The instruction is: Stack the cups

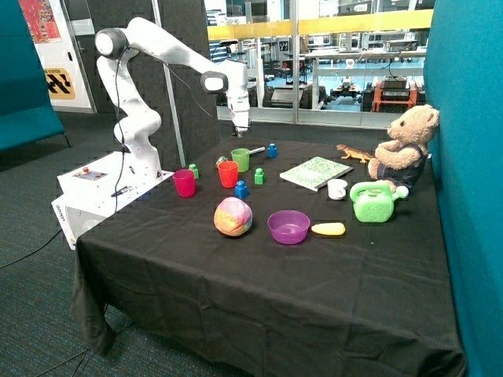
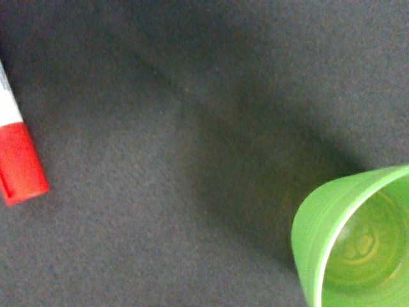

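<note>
Three cups stand upright and apart on the black tablecloth (image 1: 236, 275). The green cup (image 1: 240, 159) is furthest back, the red cup (image 1: 228, 173) stands just in front of it, and the pink cup (image 1: 185, 183) is nearer the robot's base. My gripper (image 1: 241, 124) hangs a little above the green cup, holding nothing that shows. In the wrist view the green cup (image 2: 354, 243) shows its empty inside at one corner, with bare cloth beside it.
A red-capped marker (image 2: 19, 167) lies close to the green cup. Toy blocks (image 1: 241, 189), a multicoloured ball (image 1: 233, 216), a purple bowl (image 1: 288, 226), a book (image 1: 316, 173), a white mug (image 1: 337, 188), a green watering can (image 1: 375, 202) and a teddy bear (image 1: 405, 149) fill the table.
</note>
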{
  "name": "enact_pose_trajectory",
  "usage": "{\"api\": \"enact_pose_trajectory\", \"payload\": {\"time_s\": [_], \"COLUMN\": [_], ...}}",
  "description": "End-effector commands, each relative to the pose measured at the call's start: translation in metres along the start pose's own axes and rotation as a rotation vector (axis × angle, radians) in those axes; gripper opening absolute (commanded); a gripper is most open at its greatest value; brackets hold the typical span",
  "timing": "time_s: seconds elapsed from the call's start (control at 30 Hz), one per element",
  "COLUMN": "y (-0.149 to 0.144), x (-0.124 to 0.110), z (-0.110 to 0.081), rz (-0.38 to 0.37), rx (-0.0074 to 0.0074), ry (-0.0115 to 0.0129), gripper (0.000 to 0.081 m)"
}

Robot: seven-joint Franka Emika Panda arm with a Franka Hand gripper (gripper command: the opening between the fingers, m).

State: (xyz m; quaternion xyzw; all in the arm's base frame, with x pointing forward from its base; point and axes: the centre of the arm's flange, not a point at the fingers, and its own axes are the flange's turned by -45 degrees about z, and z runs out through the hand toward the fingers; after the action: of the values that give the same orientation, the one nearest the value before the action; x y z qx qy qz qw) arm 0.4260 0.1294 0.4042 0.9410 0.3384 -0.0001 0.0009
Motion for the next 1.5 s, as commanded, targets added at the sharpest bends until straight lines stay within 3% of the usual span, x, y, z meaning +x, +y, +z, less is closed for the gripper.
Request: {"api": "enact_pose_trajectory", "payload": {"time_s": [0.0,0.07,0.2,0.7,0.8,1.47], "y": [-0.004,-0.006,-0.009,-0.003,-0.002,0.001], "x": [-0.007,-0.009,-0.013,-0.021,-0.02,0.005], "z": [0.01,0.012,0.021,0.043,0.045,0.05], "rz": [-0.014,-0.019,-0.024,-0.019,-0.023,-0.044], "rx": [0.0015,0.0015,0.0015,0.0015,0.0015,0.0015], "ry": [0.0009,0.0009,0.0009,0.0009,0.0009,0.0009], "gripper": [0.0186,0.0188,0.0117,0.0119,0.0173,0.0324]}}
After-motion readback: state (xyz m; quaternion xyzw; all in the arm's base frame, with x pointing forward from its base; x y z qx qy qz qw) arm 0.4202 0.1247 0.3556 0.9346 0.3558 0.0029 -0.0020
